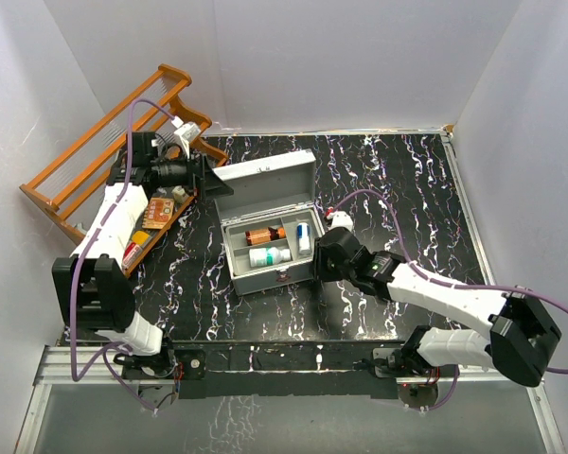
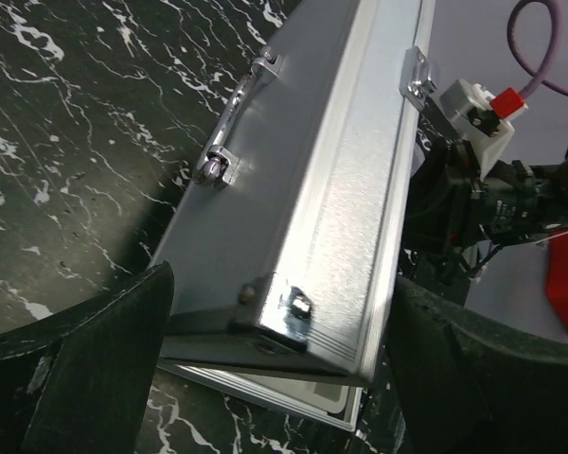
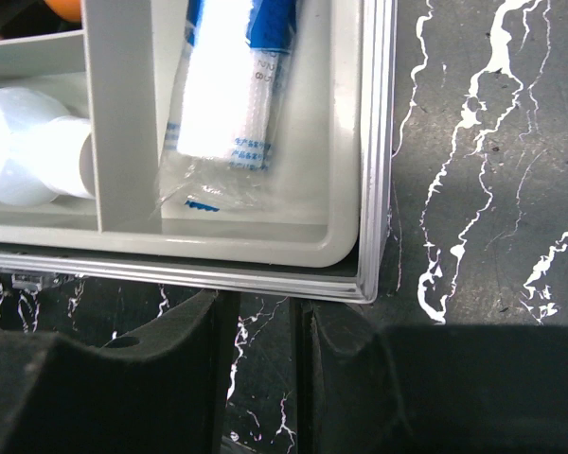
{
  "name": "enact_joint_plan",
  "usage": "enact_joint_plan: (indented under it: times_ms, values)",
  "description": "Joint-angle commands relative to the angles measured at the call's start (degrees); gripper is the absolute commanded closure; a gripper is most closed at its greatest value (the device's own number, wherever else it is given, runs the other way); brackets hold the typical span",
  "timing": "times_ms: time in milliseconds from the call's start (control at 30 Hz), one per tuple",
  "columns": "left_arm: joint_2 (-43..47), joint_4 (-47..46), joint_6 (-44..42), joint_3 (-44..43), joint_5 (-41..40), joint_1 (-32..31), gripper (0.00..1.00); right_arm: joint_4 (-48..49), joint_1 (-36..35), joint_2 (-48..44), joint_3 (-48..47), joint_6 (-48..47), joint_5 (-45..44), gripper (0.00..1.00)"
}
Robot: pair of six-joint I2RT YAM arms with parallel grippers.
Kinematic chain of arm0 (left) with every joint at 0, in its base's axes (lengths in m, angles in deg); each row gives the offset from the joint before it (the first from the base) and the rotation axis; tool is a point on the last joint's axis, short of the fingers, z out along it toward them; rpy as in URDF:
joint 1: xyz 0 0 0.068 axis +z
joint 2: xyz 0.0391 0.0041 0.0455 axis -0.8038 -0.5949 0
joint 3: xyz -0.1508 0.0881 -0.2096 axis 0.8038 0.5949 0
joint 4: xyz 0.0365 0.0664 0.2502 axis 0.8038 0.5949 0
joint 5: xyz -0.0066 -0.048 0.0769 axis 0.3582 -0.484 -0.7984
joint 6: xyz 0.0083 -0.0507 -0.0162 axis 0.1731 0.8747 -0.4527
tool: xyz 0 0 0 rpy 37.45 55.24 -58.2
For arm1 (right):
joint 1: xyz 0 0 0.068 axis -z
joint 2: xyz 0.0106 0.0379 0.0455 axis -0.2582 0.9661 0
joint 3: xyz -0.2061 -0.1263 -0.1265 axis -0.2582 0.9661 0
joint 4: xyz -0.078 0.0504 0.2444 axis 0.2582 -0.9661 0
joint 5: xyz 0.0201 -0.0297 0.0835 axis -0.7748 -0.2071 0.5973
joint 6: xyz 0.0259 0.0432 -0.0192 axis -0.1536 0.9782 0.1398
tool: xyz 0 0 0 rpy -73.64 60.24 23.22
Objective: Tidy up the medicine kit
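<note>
Raised lid (image 1: pixel 265 183) blocks the medicine kit (image 1: pixel 270 248) from behind (front approach free).

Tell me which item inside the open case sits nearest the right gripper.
The blue-and-white wrapped tube, alone in the narrow compartment at the case's right end. The amber bottle and white bottle lie further left, beyond the divider.

Even, diffuse light from above is seen in the overhead view, and only soft shadows are cast. In the left wrist view, glare is thrown off the medicine kit (image 2: pixel 303 199) lid's metal edge toward 6 o'clock, and the near fingers (image 2: pixel 85 369) are blurred. In the right wrist view, a white tube (image 3: pixel 229 85) at 11 o'clock is overexposed, its print softened.
</note>
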Motion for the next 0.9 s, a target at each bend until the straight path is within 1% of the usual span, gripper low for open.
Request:
enact_joint_plan:
  times_ms: [0, 133, 200, 400, 567, 700, 867]
  values:
    - [7.49, -0.58, 4.52, 5.25, 5.06, -0.24, 0.15, 6.09, 0.17, 1.18, -1.86, 1.93, -6.89, 0.75]
    - [13.59, -7.22, 10.59, 10.71, 5.51, -0.40, 0.10, 6.97, 0.45, 2.29, -2.39, 2.69, -9.07, 0.75]
    - [16.18, -8.63, 12.32, 12.73, 5.43, -0.48, 0.09, 7.19, 0.63, 2.85, -2.82, 2.93, -9.69, 0.75]
    - [20.51, -6.83, 13.78, 16.98, 5.17, -0.68, 0.08, 9.71, 1.30, 4.36, -3.39, 2.48, -9.39, 0.75]
    - [23.35, -4.10, 14.11, 18.47, 4.09, -0.81, 0.07, 11.37, 2.93, 4.87, -3.83, 1.87, -7.16, 0.75]
    - [25.72, -2.63, 14.62, 18.90, 0.62, -0.77, 0.05, 11.35, 4.11, 3.47, -2.86, 2.15, -5.91, 0.75]
    - [25.52, -2.33, 16.30, 18.34, -4.89, -0.77, 0.05, 10.11, 4.83, 0.83, -1.49, 2.60, -4.16, 0.74]
